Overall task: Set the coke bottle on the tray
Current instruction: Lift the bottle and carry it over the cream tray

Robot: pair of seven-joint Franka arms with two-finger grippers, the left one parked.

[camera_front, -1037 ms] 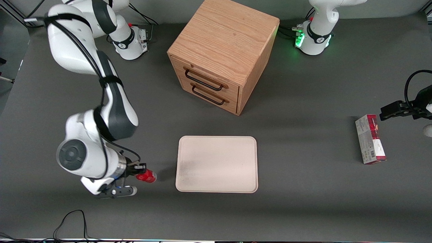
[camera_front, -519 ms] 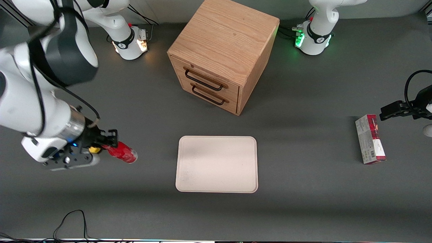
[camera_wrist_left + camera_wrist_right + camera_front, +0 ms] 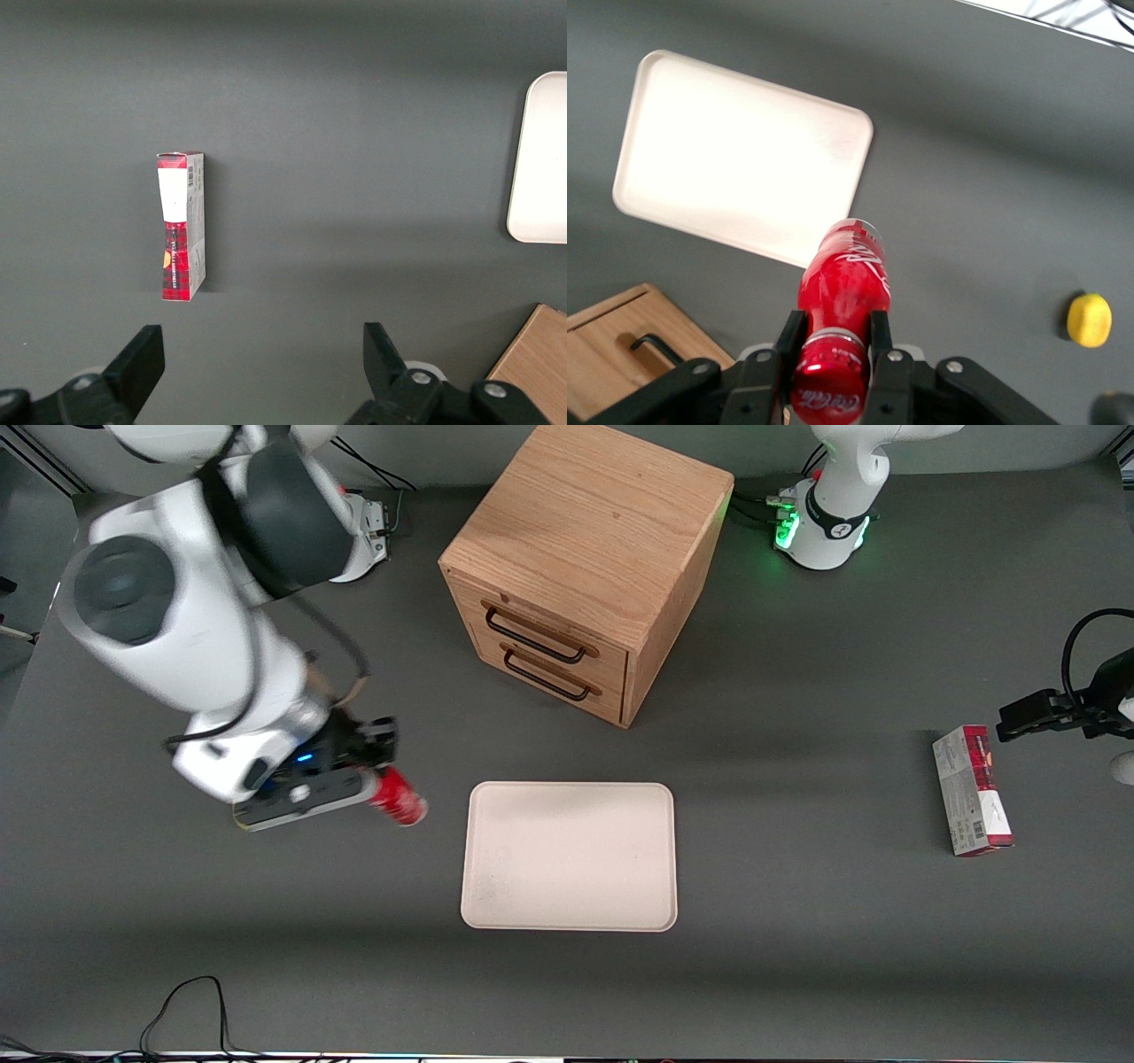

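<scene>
Gripping coke bottle (image 3: 400,797) by neck, gripper (image 3: 376,766) is held above table (image 3: 797,957), beside tray (image 3: 569,856).

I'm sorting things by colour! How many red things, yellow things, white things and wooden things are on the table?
Red: 2, bottle held in the tool, carton
Yellow: 1, lemon
White: 1, tray
Wooden: 1, drawer box
Total: 5
</scene>
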